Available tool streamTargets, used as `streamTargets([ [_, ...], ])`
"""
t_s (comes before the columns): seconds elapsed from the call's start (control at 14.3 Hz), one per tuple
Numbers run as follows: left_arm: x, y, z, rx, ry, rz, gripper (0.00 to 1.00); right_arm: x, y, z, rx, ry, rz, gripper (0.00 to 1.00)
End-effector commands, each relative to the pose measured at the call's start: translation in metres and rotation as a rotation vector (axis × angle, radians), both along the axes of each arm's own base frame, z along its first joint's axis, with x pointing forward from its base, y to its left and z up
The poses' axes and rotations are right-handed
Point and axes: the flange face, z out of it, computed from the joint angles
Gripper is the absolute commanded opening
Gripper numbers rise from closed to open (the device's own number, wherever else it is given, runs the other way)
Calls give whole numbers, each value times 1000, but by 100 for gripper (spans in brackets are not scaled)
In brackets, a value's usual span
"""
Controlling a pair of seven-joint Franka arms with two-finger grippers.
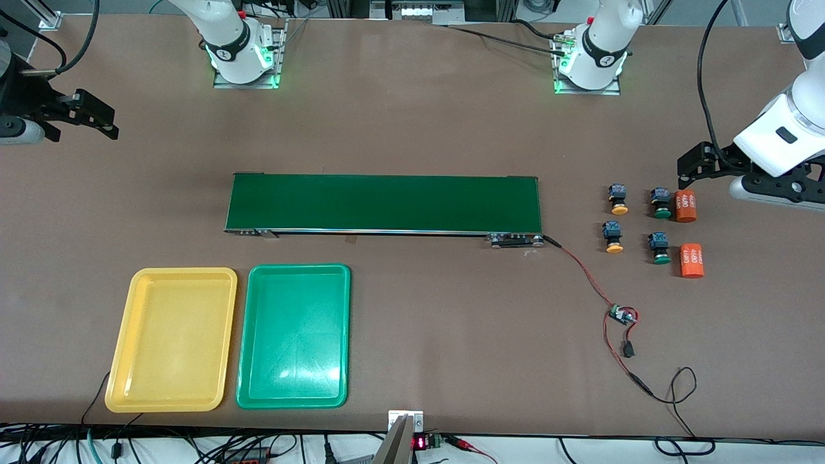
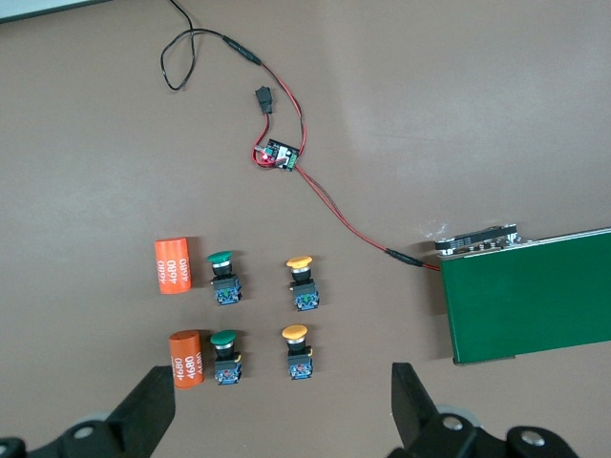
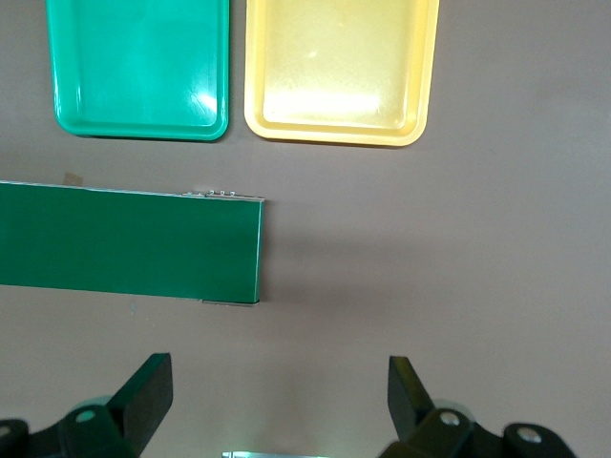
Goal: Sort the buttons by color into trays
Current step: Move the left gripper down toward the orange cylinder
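All four buttons (image 1: pixel 635 223) sit just off the belt (image 1: pixel 385 203) end toward the left arm, under the wide-open, empty left gripper (image 2: pixel 277 405); right gripper (image 3: pixel 277 399), also wide, waits near the trays (image 1: pixel 229 338).

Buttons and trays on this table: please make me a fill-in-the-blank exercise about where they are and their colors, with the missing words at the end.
1. The four buttons stand on the table at the ____ arm's end.
2. Two buttons have yellow-orange caps and two have ____ caps.
3. The yellow tray and the green tray each hold ____ buttons.
4. The green tray lies nearer to the front camera than the long dark-green ____, beside the yellow tray.

Missing words: left; green; no; belt
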Motion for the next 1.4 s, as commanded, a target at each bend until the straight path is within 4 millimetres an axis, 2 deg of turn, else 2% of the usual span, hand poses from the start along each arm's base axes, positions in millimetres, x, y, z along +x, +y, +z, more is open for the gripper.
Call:
streamTargets([
  [0.0, 1, 1, 5, 21, 16, 1, 100, -3, -3, 0, -1, -10, 10, 100],
  [0.21, 0, 3, 4, 23, 27, 3, 100, -3, -3, 0, -1, -10, 10, 100],
  [0.42, -1, 3, -8, 26, 86, 6, 100, -3, -3, 0, -1, -10, 10, 100],
  [0.84, -1, 1, -9, 21, 88, 3, 100, -3, -2, 1, -1, -14, 10, 100],
  [1.05, 15, 17, -35, 18, 130, 32, 100, -3, -2, 1, -1, -14, 10, 100],
  [1.19, 20, 36, -52, 26, 161, 52, 100, -2, -3, 1, -1, -17, 9, 100],
  [1.26, 23, 47, -68, 29, 190, 68, 100, -2, -2, 1, -1, -17, 12, 100],
  [1.33, 27, 67, -87, 28, 220, 98, 100, -2, -2, 1, -1, -17, 10, 100],
])
